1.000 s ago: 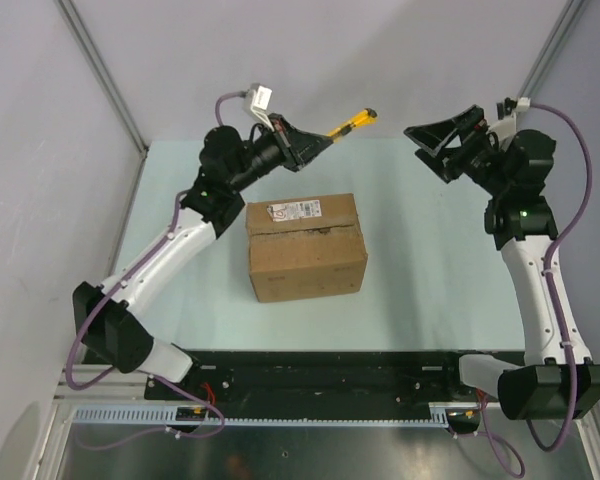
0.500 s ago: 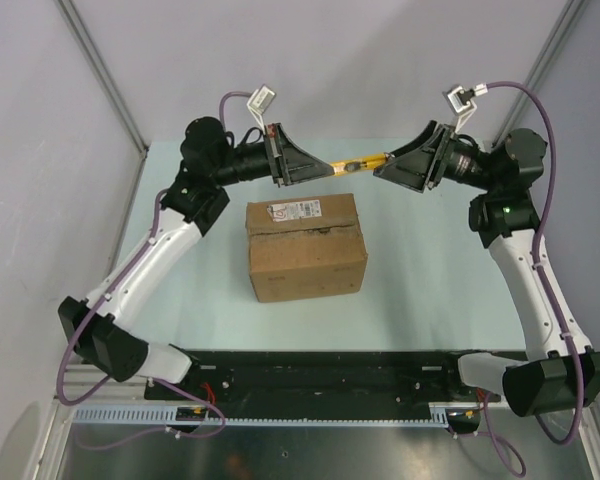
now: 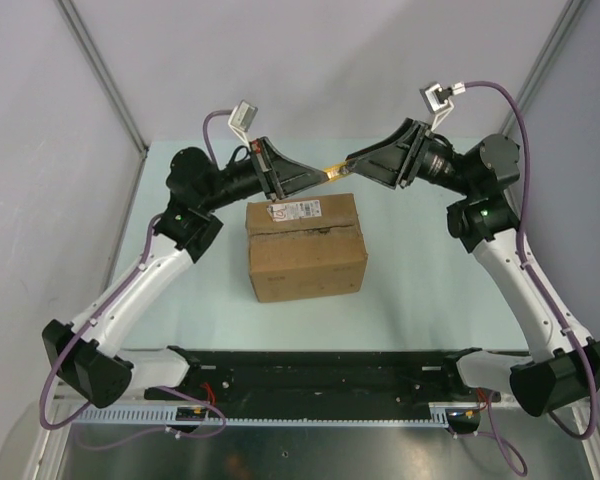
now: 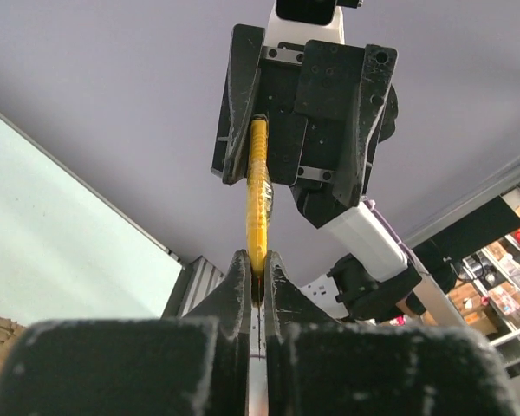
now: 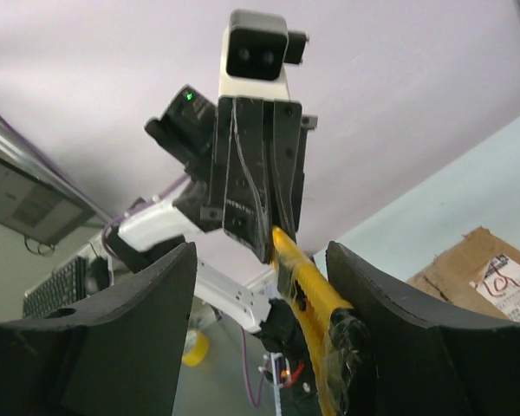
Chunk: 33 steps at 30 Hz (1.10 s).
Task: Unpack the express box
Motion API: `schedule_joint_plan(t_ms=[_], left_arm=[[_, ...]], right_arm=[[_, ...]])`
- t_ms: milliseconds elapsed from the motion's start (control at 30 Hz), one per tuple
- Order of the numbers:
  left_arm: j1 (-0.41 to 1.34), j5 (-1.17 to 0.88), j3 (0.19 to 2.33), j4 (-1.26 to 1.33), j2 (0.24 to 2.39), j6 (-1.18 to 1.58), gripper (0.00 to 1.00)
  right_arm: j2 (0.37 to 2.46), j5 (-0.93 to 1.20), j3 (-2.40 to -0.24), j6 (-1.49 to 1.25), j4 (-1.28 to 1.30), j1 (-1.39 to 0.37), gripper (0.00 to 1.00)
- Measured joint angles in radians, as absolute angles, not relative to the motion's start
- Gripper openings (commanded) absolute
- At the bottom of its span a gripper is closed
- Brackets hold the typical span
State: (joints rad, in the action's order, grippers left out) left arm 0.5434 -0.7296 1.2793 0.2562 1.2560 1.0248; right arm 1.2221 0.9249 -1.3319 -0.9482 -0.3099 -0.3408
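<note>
The express box (image 3: 305, 250), a brown carton with a white label (image 3: 295, 209), stands shut at the middle of the table. Above its far edge my left gripper (image 3: 320, 175) is shut on one end of a yellow utility knife (image 3: 333, 170). In the left wrist view the knife (image 4: 257, 191) runs from my left gripper (image 4: 256, 260) up to the right one. My right gripper (image 3: 352, 165) faces it. Its jaws (image 5: 262, 277) stand apart around the knife's other end (image 5: 316, 303), which lies against one finger with a gap to the other.
The pale green table (image 3: 430, 280) ends at a black rail (image 3: 320, 370) in front, where both arm bases sit. Grey walls with metal posts (image 3: 105, 80) close in the back and sides. A corner of the box (image 5: 490, 273) shows in the right wrist view.
The right arm swung inward and met the left above the box's far edge. The right gripper came over the knife's free end and its jaws have narrowed. The left kept its hold on the knife.
</note>
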Motion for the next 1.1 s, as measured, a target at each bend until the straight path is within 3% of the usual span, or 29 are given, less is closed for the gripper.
schedule_joint_plan(t_ms=[200, 400, 633, 833, 1100], left_arm=[[0.55, -0.688, 1.259, 0.312, 1.251, 1.04, 0.0], [0.548, -0.688, 1.26, 0.338, 1.253, 1.04, 0.0], [0.539, -0.73, 1.262, 0.353, 1.267, 1.039, 0.0], [0.517, -0.765, 1.28, 0.357, 1.283, 1.036, 0.0], [0.502, -0.796, 1.287, 0.359, 1.285, 1.021, 0.0]], right_arm=[[1.253, 0.899, -1.332, -1.029, -0.398, -0.341, 0.57], [1.269, 0.925, -1.332, -1.074, -0.445, -0.341, 0.66], [1.277, 0.953, -1.332, -1.117, -0.492, -0.34, 0.54], [1.294, 0.989, -1.336, -1.129, -0.483, -0.34, 0.63], [1.294, 1.009, -1.338, -1.124, -0.467, -0.336, 0.39]])
